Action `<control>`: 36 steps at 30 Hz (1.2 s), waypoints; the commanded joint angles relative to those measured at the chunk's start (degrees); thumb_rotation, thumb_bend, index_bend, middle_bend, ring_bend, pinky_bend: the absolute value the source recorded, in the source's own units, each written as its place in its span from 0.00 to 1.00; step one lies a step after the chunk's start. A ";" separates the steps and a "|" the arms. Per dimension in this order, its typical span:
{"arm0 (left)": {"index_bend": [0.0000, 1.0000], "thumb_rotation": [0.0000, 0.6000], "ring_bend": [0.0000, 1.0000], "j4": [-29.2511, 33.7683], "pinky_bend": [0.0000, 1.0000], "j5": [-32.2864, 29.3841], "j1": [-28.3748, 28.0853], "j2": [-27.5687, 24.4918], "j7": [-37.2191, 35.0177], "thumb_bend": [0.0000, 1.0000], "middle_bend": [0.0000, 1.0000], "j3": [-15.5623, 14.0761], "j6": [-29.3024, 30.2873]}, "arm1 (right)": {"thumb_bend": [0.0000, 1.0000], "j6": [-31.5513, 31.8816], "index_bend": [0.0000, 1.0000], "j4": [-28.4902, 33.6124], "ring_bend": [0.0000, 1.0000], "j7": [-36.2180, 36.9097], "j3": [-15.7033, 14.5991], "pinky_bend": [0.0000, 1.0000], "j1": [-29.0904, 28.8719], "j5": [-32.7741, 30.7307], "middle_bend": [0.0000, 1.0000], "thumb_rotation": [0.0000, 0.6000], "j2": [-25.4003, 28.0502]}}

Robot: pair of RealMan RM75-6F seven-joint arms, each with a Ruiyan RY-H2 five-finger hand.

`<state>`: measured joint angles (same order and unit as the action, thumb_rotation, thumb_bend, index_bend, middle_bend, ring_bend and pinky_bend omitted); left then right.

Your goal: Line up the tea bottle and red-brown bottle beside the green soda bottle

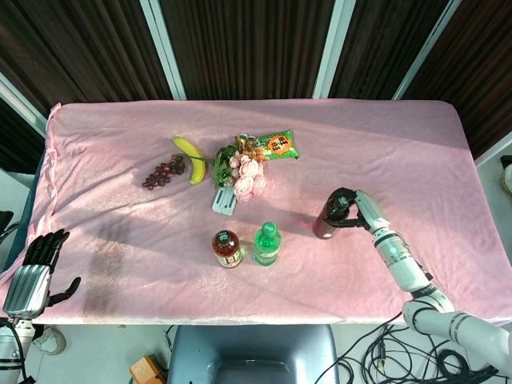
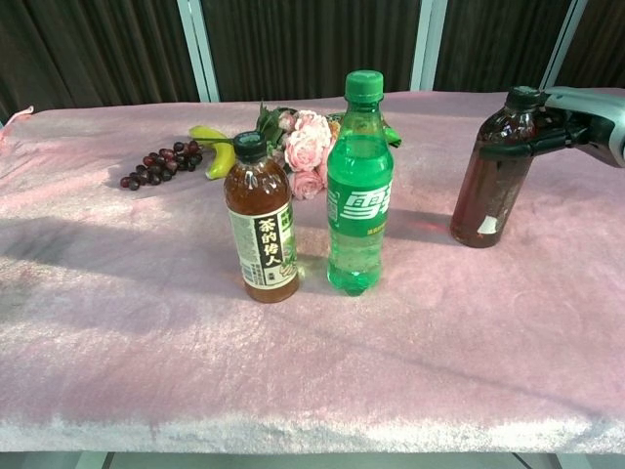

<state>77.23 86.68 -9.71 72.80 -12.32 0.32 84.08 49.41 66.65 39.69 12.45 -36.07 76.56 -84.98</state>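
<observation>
At the lower left corner of the head view the left hand (image 1: 36,272) hangs off the edge of the worktop (image 1: 120,240), fingers spread and holding nothing. On the pink cloth in the upper left of centre lie a bunch of dark grapes (image 1: 164,172) and, just beside it, a banana (image 1: 192,157); next come pink flowers (image 1: 246,176) and a snack packet (image 1: 272,146) touching them. Below, near the frame's centre, the tea bottle (image 1: 227,248) stands upright just left of the green soda bottle (image 1: 266,243), the two close together but apart in the chest view. Right of centre the red-brown bottle (image 1: 326,222) stands apart from that pair, tilted slightly in the chest view, where its base rests on the cloth. The right hand (image 1: 352,210) reaches in from the lower right and wraps its fingers (image 2: 522,147) around the bottle's upper part, just below the cap.
</observation>
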 commanded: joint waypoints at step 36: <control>0.00 1.00 0.00 0.68 0.00 -0.17 0.05 -1.10 -0.77 0.30 0.02 0.89 -2.46 | 0.30 9.53 0.83 13.42 0.62 -12.80 -4.74 0.67 2.47 5.76 0.64 1.00 -3.34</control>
<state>77.90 86.50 -9.66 71.70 -13.09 1.20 81.62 59.09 80.04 26.72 7.77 -33.54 82.35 -88.43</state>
